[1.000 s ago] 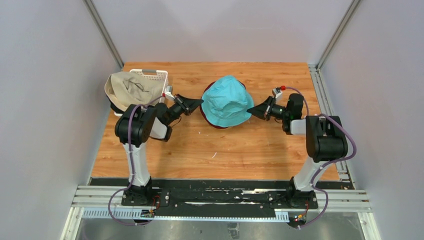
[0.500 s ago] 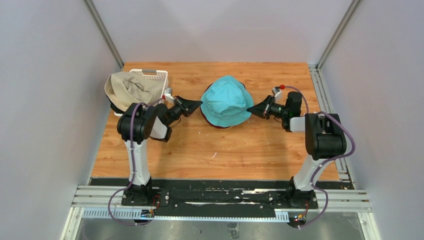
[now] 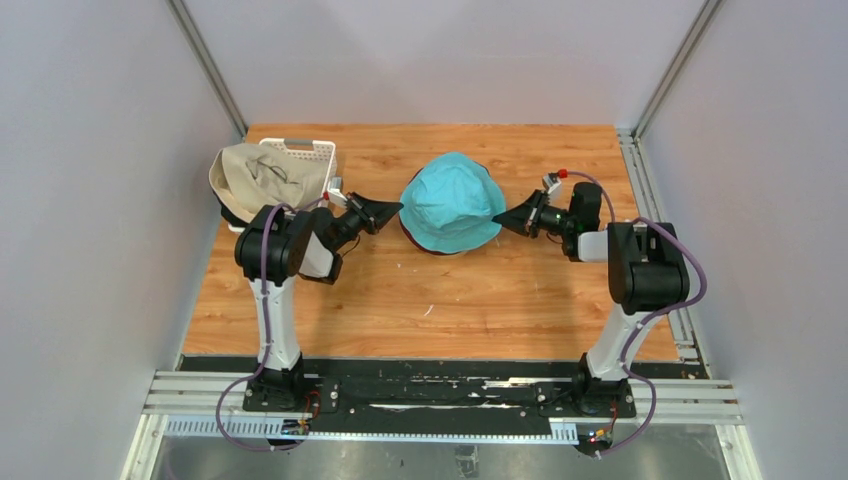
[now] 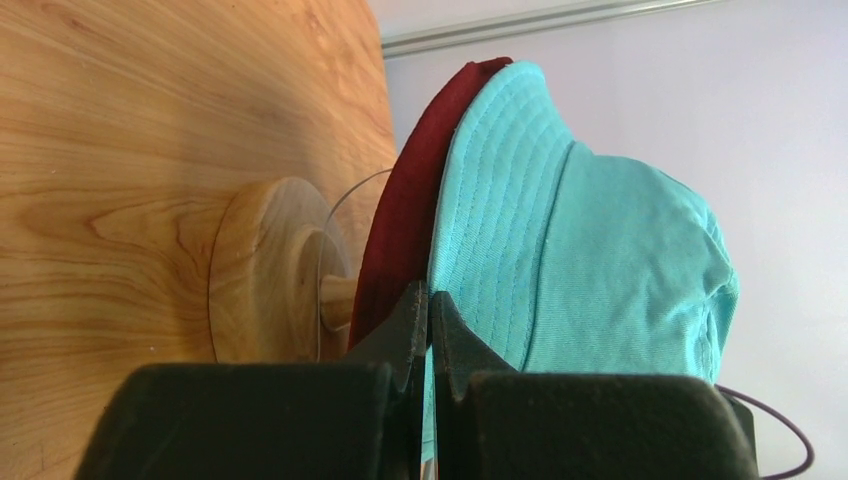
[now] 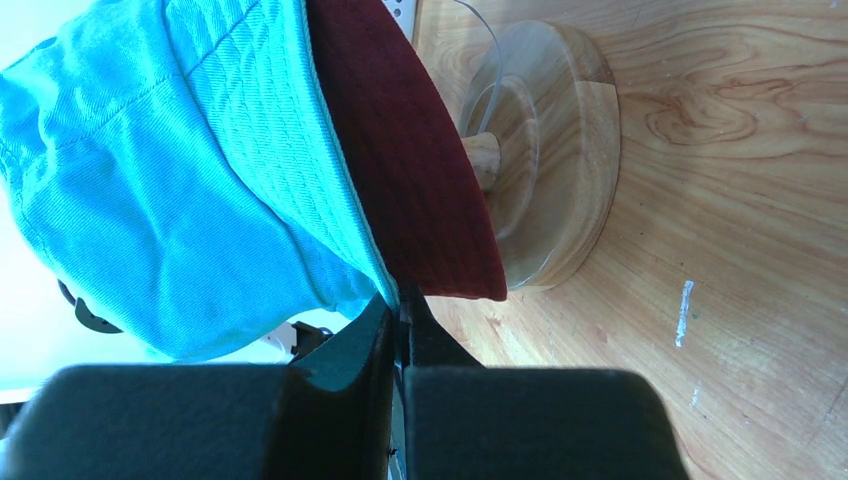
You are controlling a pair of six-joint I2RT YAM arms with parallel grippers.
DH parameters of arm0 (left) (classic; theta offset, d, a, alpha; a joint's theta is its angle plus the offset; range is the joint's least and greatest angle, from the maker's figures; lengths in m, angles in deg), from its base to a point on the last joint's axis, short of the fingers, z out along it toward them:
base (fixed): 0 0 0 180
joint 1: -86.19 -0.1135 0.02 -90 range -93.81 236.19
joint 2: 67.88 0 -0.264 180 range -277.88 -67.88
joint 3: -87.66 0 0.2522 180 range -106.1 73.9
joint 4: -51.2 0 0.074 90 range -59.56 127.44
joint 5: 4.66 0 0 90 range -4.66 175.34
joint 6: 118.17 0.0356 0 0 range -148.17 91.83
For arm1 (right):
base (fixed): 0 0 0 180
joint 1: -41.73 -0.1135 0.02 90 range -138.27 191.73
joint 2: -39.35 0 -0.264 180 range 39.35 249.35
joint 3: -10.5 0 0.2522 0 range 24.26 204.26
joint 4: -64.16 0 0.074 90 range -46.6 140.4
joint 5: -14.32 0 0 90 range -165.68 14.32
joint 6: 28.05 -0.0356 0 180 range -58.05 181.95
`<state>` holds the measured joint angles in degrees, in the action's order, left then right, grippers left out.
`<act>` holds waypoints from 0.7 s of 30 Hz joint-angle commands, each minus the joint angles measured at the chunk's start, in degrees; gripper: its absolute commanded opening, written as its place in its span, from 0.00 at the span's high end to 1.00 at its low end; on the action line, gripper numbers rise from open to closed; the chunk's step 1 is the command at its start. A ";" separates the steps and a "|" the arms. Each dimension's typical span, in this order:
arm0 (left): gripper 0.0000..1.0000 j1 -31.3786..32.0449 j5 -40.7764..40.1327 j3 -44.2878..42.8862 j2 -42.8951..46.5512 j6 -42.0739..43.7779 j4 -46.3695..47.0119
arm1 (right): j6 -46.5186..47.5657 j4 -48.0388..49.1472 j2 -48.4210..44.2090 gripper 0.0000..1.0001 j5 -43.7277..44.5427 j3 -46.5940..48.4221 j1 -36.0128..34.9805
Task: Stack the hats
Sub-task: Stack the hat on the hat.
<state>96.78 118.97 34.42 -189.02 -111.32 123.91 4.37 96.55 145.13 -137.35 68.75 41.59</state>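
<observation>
Left pincer (image 3: 397,208), right pincer (image 3: 500,221): level, tight on teal hat (image 3: 452,200) brim

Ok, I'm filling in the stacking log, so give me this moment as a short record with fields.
stack: teal hat over maroon hat on wooden stand, mid-table
left gripper: shut on the teal hat's brim, left side
right gripper: shut on the teal hat's brim, right side
waiting: beige hat draped over white basket, back left
</observation>
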 commanded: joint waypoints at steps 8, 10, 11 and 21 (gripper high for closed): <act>1.00 -1.79 -0.92 -0.09 -3.20 0.91 2.04 | 2.15 -3.06 2.66 0.99 2.14 0.82 -0.10; 1.00 -1.75 -0.69 -0.22 -3.14 0.89 2.14 | 2.57 -3.72 2.49 0.99 2.22 0.96 -0.12; 0.97 -1.79 -0.41 -0.40 -3.09 0.89 2.14 | 2.94 -4.37 2.30 0.99 2.36 1.06 -0.12; 0.71 -2.63 0.42 -0.47 -0.85 0.38 2.11 | 7.01 -10.69 -2.00 0.60 3.79 1.28 -0.12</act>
<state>94.96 119.49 33.72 -190.02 -111.19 123.63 8.24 89.73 146.07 -135.12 69.75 41.35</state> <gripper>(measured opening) 0.262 0.313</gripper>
